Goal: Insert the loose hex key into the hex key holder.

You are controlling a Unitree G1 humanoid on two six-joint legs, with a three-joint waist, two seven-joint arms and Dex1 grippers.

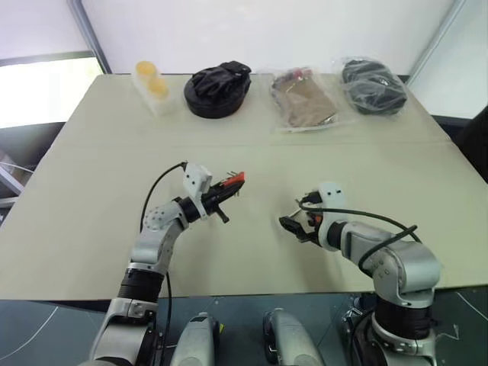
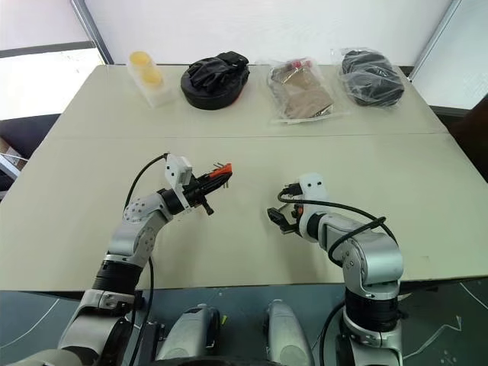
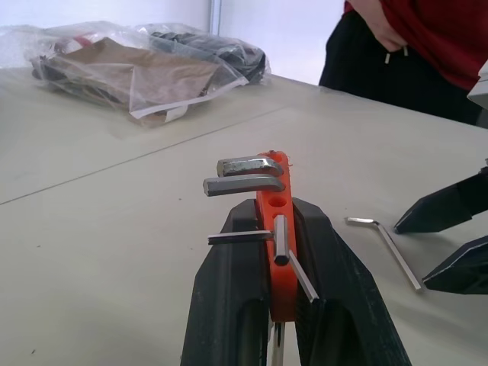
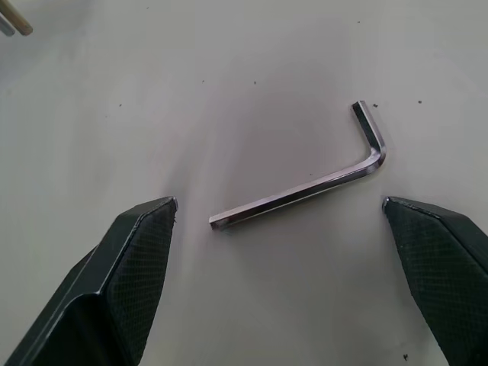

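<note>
Holder (image 3: 275, 229) clamped in left pincer (image 1: 223, 200); right pincer (image 4: 278, 229) wide apart w/ hex key (image 4: 305, 187) lying on bench (image 1: 91, 191) between fingers

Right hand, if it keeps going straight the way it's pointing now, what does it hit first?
Most likely the loose hex key, lying flat on the table between the open right hand's fingers. Just how much gap remains is unclear.

Person (image 3: 412, 46) cropped; hex key holder (image 3: 279, 252) base hidden.
</note>
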